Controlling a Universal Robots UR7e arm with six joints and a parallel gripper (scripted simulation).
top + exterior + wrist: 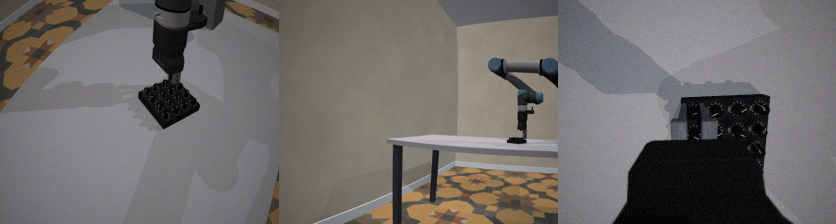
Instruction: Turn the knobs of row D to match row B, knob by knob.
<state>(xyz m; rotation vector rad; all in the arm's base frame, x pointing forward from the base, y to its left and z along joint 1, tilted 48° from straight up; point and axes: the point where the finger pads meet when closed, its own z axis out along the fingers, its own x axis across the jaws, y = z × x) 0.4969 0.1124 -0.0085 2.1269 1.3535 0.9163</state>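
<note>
While its two pale fingers close narrowly on one knob (693, 124) at a corner of the knob box (180, 113), the gripper (174, 81) hangs straight down from the arm (520, 85); which knob it is cannot be read. The black box, studded with rows of white-lined knobs, stands flat on the grey table (446, 143). Beyond it lie a beige wall (357, 78) and a patterned tile floor (488, 193).

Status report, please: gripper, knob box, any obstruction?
Gripper shut on a corner knob. Knob box standing on table. Nothing obstructing.
</note>
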